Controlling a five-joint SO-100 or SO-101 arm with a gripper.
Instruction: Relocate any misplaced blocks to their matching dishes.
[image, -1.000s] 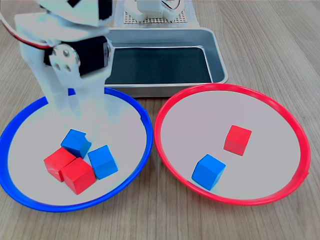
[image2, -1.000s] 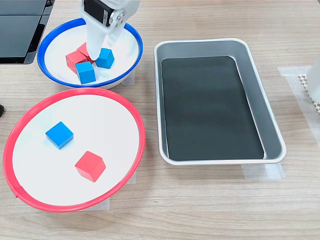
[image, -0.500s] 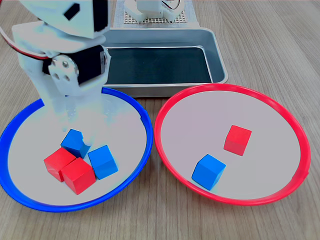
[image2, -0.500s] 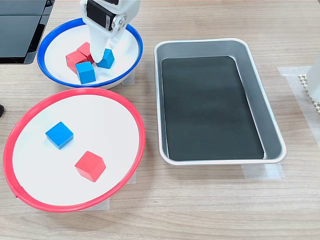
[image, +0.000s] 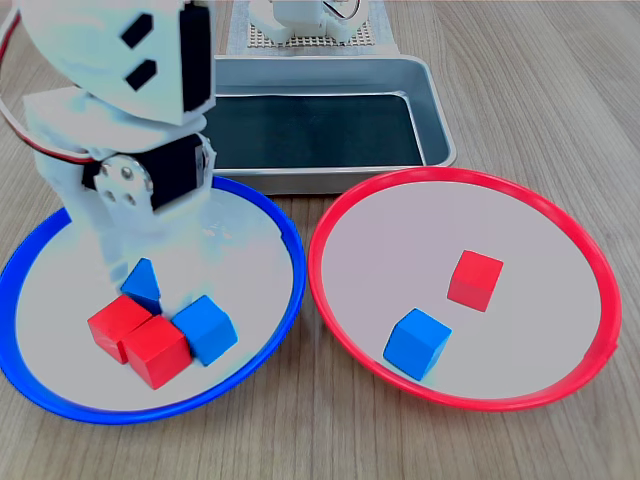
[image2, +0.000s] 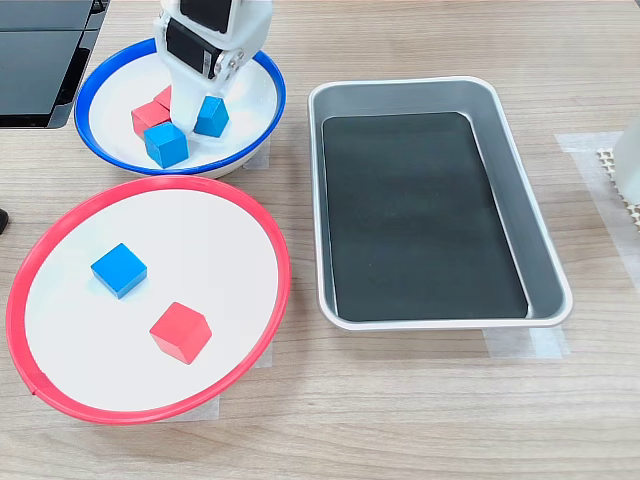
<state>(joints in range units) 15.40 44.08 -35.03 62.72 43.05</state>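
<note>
Dropping into the blue dish (image: 285, 235), the fingers (image: 130, 270) nudged a blue cube (image: 143, 284) aside; whether they were apart or together was hidden. Reds (image: 140, 335) not yet grasped.

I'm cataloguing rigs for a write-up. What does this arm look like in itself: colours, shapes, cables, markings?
The white plastic arm has blocky, rounded shells housing a black servo motor with a round silver screw-studded disc. Small black slots mark its upper shell, and thin red and white wires loop along the first exterior view's left side.

A robot test bench in a lab or office: a wood-grain table (image2: 420, 400) with a metal tray (image2: 545, 250) and plates taped down, and a white robot arm (image: 120, 130).
</note>
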